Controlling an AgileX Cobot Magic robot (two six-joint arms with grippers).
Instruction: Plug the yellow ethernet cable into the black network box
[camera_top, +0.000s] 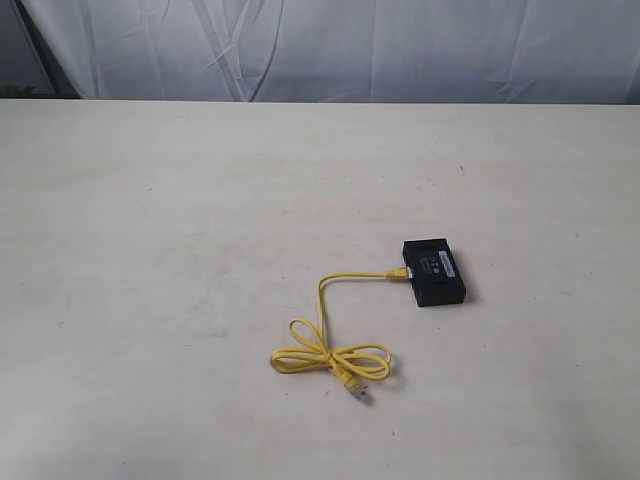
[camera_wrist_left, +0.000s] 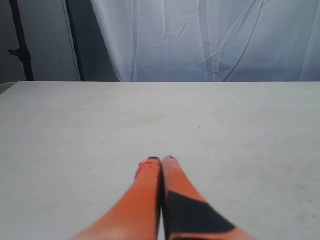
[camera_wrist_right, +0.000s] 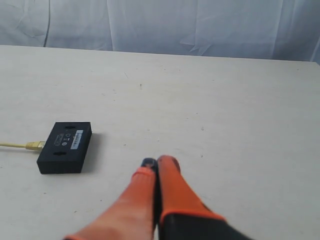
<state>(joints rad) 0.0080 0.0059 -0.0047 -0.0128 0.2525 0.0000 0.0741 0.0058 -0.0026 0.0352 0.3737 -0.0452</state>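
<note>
The black network box (camera_top: 434, 272) lies flat on the table, right of the middle, its white-lettered label facing up. One plug of the yellow ethernet cable (camera_top: 330, 345) meets the box's left side; the cord runs left, drops into a looped bundle and ends in a loose clear plug nearer the front. In the right wrist view the black network box (camera_wrist_right: 65, 146) and a short piece of the yellow ethernet cable (camera_wrist_right: 22, 145) show, well apart from my right gripper (camera_wrist_right: 157, 162), which is shut on nothing. My left gripper (camera_wrist_left: 161, 160) is shut and empty over bare table. Neither arm shows in the exterior view.
A pale table (camera_top: 150, 250) fills the exterior view. A wrinkled white curtain (camera_top: 330, 45) hangs behind its far edge. In the left wrist view a dark stand (camera_wrist_left: 22, 42) rises beyond the table.
</note>
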